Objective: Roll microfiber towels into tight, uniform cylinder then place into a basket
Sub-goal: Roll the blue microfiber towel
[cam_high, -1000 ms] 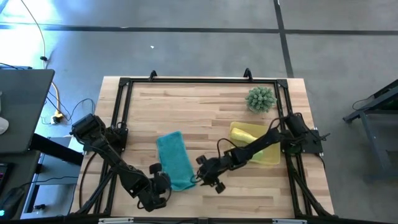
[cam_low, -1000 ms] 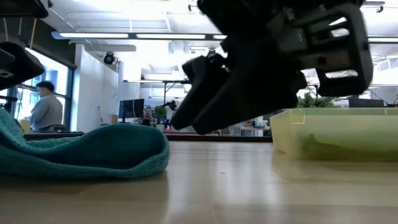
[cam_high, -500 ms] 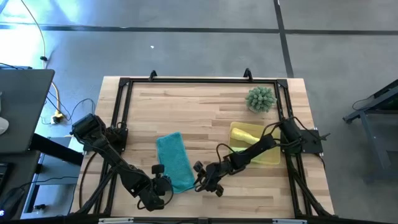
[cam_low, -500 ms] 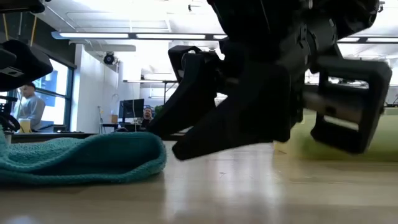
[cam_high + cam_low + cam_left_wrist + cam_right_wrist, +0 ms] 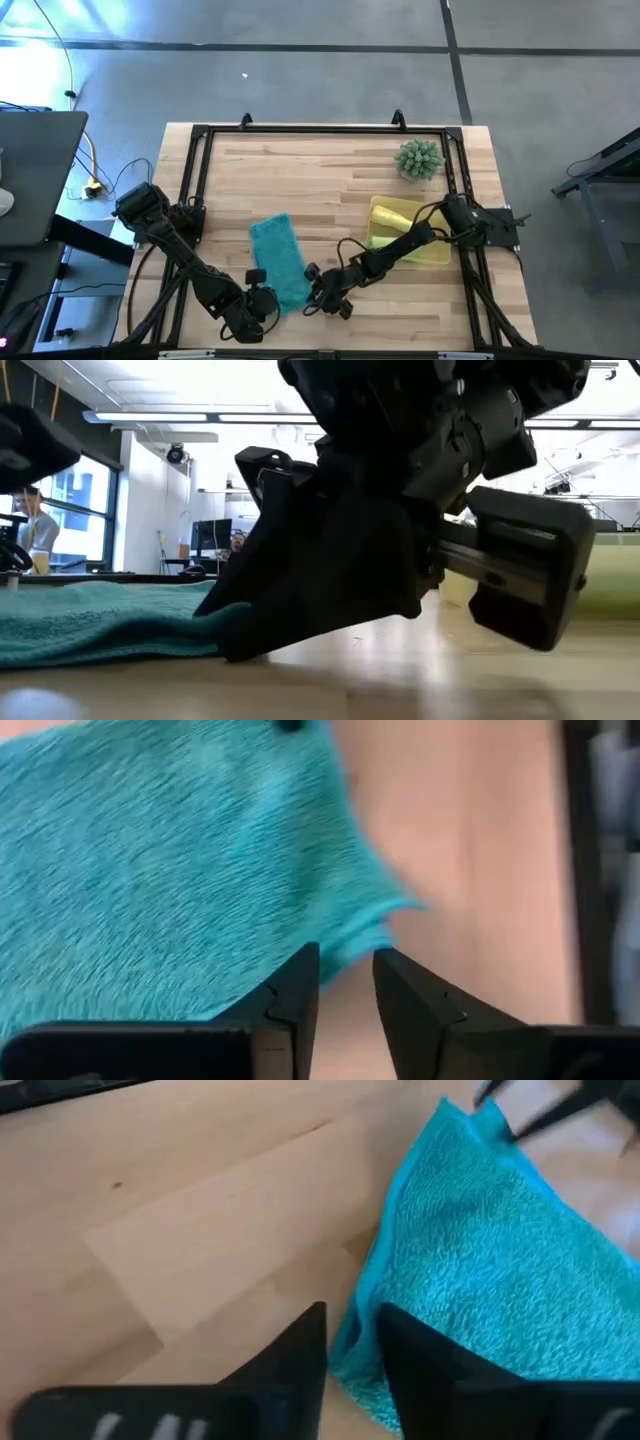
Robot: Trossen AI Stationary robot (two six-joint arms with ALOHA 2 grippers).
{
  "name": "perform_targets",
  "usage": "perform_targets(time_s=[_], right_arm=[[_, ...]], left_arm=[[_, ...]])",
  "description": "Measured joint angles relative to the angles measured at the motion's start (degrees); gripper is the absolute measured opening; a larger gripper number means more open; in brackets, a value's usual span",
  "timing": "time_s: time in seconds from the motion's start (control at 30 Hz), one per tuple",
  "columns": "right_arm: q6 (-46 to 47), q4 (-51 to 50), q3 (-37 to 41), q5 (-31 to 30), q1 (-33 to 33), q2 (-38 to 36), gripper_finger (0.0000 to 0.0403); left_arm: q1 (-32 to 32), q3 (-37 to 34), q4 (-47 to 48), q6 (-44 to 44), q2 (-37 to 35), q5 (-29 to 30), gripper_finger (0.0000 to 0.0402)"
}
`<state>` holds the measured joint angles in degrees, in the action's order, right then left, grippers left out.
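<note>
Teal towel (image 5: 280, 262) flat on tabletop (image 5: 330, 170); right pincer (image 5: 318, 297) has slid to its near corner, left pincer (image 5: 262, 300) alongside, both narrowly parted, holding nothing: roll about to start.

Flat on the table (image 5: 330, 165), left of centre toward the near edge: one towel (image 5: 277, 258), with the left gripper (image 5: 262, 300) at its near left corner and the right gripper (image 5: 316, 297) at its near right corner. Off to the right, well apart: the basket (image 5: 436, 254) with two other towels inside, under the right arm. Behind the basket, near the far right corner: the plant (image 5: 419, 159).
</note>
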<state>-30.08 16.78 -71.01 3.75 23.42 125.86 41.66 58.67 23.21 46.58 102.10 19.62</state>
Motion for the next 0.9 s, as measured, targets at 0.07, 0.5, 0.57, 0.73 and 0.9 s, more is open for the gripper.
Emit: perform_targets(time_s=[0.07, 0.5, 0.57, 0.73, 0.9], right_arm=[[1.57, -2.19, -0.78, 0.2, 0.0, 0.0, 0.0071], [25.58, -2.93, -1.0, 5.78, -1.38, 0.02, 0.0002], [34.21, -1.19, -0.89, 8.82, -2.26, 0.14, 0.0002], [54.98, 2.16, -0.75, 15.28, -4.74, 0.29, 0.0001], [68.01, 6.98, -0.8, 16.24, -6.36, 0.24, 0.0001]], left_arm=[[0.09, 0.99, -0.12, -0.32, -0.04, -1.55, 0.0099], [0.97, 6.29, -1.64, -3.38, -0.04, -7.31, 0.0131], [1.7, 6.3, -1.88, -3.1, -0.04, -6.28, 0.0131], [4.38, 6.3, -2.21, -2.36, -0.04, -0.88, 0.0131], [6.56, 6.3, -2.22, -0.9, -0.04, 5.85, 0.0131]])
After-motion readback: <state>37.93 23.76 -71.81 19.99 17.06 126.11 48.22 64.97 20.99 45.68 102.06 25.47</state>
